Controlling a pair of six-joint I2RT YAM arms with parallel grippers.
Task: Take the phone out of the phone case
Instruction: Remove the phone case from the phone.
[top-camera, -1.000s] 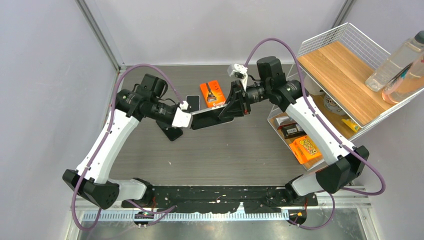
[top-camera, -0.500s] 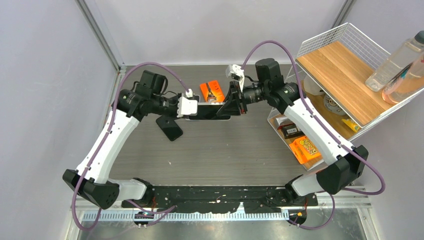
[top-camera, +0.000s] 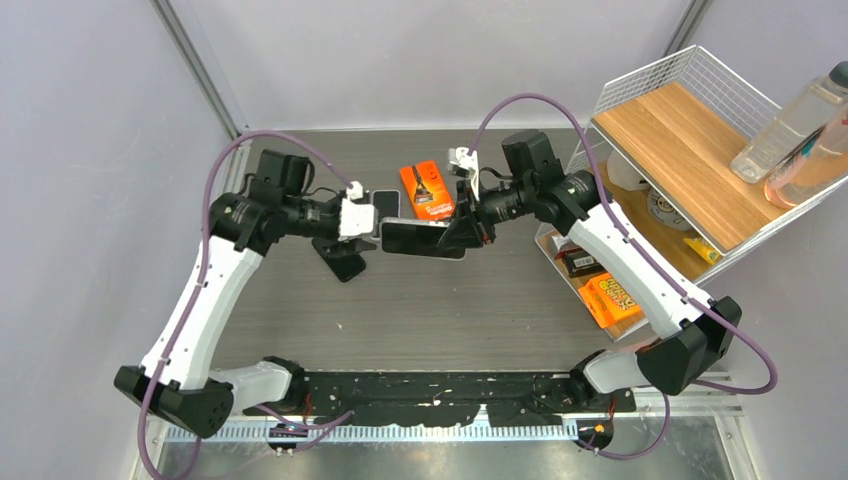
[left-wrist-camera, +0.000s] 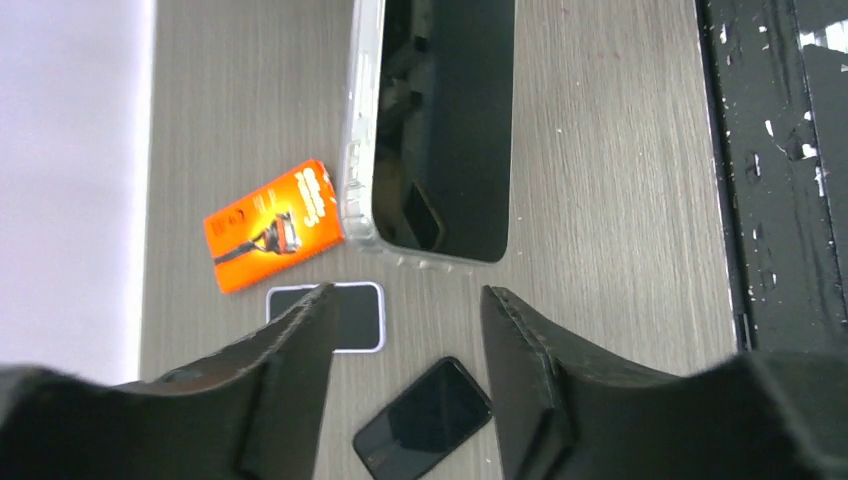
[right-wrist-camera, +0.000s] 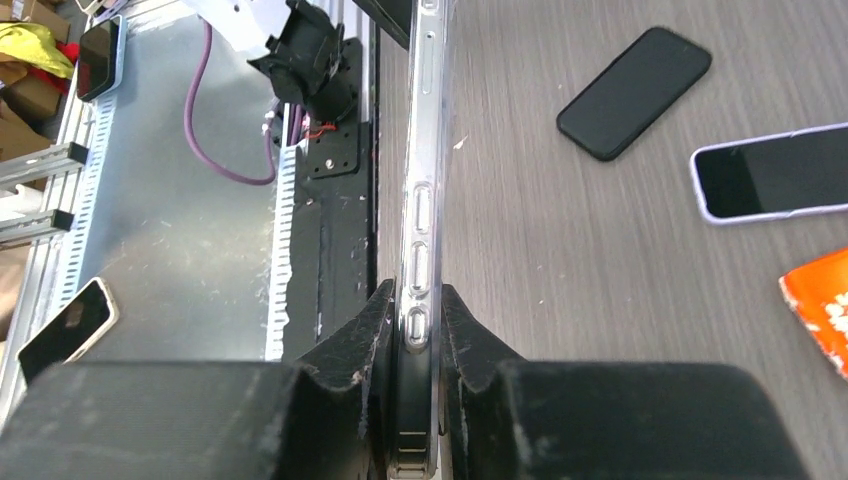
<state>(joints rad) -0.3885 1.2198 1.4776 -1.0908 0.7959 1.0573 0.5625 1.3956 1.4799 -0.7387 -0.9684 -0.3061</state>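
1. The phone (left-wrist-camera: 445, 130) is found off the table (top-camera: 450, 310), seated in its clear case (left-wrist-camera: 358, 150) and held in the air above the middle of the surface. The case rim is seen along one long side and around the free end. Whether the phone has been loosened from the case cannot be told.

2. The right gripper (right-wrist-camera: 418, 325) is found pinching the cased phone at its right end. Its fingers are pressed against the two broad faces. In the right wrist view, the case edge with its side buttons is seen running straight out from between them.

3. The left gripper (left-wrist-camera: 407, 300) is found with its jaws spread and nothing between them. The free end of the phone is seen just beyond the fingertips, apart from them.

4. Three items are noted lying flat on the table:
   - An orange pack (top-camera: 427, 187) is placed beyond the held phone.
   - A pale-rimmed handset (top-camera: 386, 203) is placed just left of the pack.
   - A black handset (top-camera: 340, 262) is placed nearer, under the left gripper.

5. A wire rack (top-camera: 725, 80) with a wooden shelf is noted at the right side of the table. Two bottles (top-camera: 785, 125) are seen on it, and boxed goods are seen on its lower level.
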